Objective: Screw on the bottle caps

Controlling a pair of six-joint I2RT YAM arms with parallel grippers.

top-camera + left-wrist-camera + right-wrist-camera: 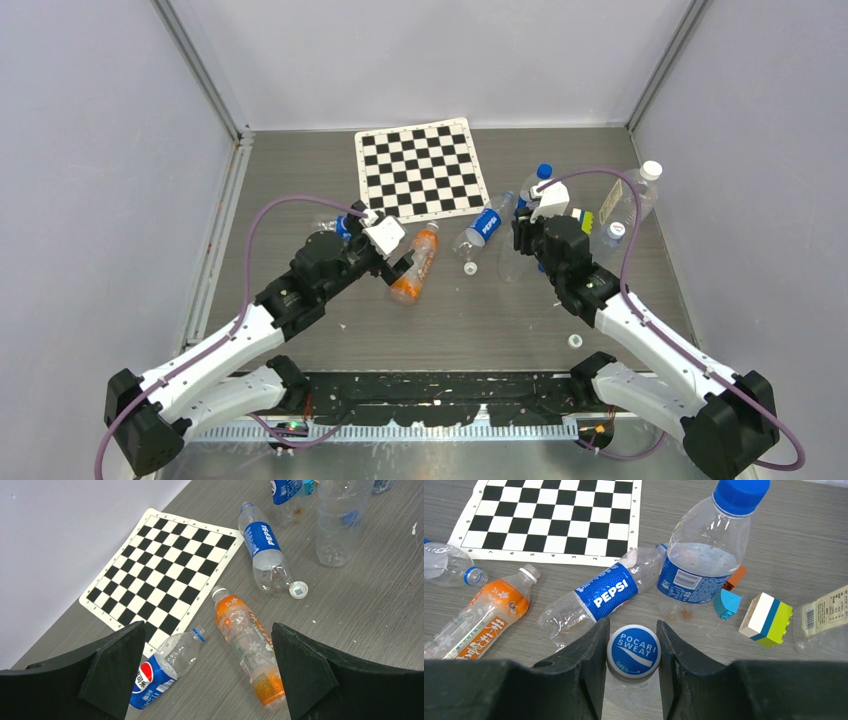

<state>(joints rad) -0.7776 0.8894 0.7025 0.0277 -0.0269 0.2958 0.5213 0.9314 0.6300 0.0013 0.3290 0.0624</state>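
My right gripper [633, 652] is shut on a blue-and-white Pocari Sweat cap [633, 650] that sits on the mouth of a clear bottle [509, 265] below it. My left gripper [208, 630] hangs open above two lying bottles. One is an orange-label bottle [247, 647] and the other a small open-necked Pepsi bottle [160, 667]; neither is touched. A loose white cap [298, 589] lies by the base of a larger lying Pepsi bottle [265, 550]. Another loose white cap [575, 341] lies near the right arm. An upright bottle [704, 555] wears a blue cap [740, 495].
A checkerboard mat [420, 170] lies at the back. A teal block [726, 603], an orange block [735, 577] and a white-blue-green sponge block [766, 619] sit right of the upright bottle. More capped clear bottles [635, 195] stand at the far right. Walls close in both sides.
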